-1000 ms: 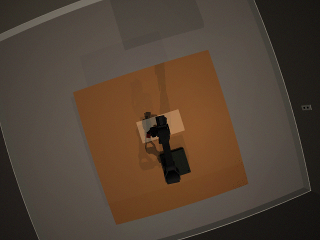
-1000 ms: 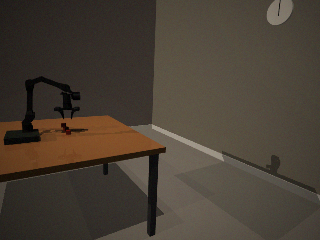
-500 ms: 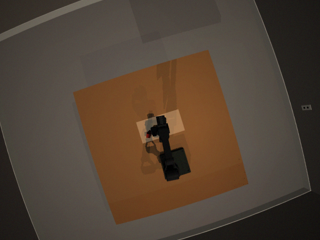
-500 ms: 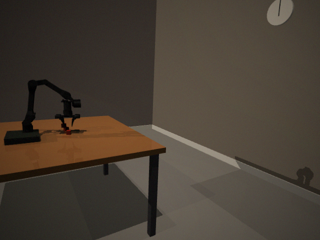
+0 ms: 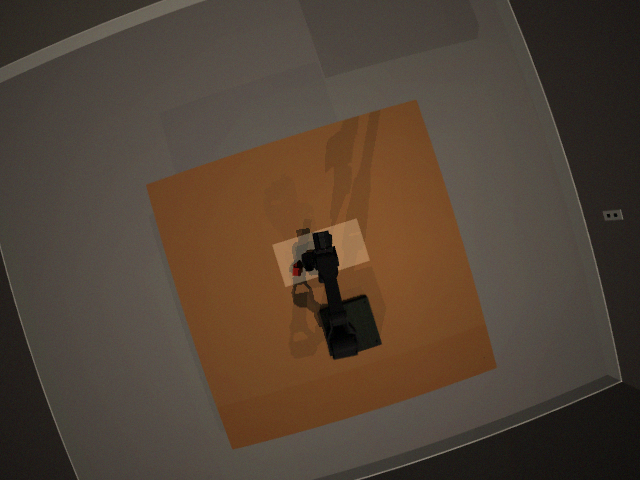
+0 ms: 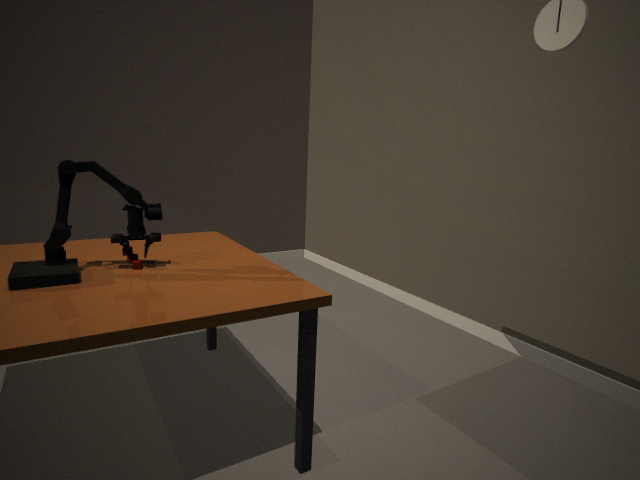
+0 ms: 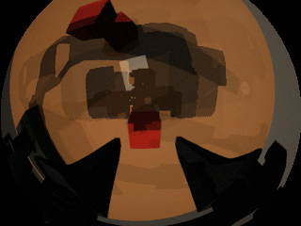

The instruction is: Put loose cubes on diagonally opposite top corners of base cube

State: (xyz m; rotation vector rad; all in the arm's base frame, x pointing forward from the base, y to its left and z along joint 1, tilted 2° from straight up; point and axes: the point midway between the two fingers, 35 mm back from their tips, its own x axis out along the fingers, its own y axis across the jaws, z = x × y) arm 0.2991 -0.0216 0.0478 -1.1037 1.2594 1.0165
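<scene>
One cube seemingly caps the base cube, upper left; the central loose cube remains, the gripper open, ungrasping!

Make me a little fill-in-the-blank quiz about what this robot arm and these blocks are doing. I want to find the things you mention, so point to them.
1. In the wrist view, the cube point(image 7: 144, 131) nearest the gripper point(image 7: 149, 142) point(image 6: 138, 258) is coloured ____.
2. Between the gripper's two fingertips there is ____ being gripped.
3. The arm's dark base plate point(image 5: 368, 322) point(image 6: 45, 275) rests on an orange-brown ____.
4. On the wall in the exterior view hangs a round, pale ____.

Missing words: red; nothing; table; clock.
</scene>
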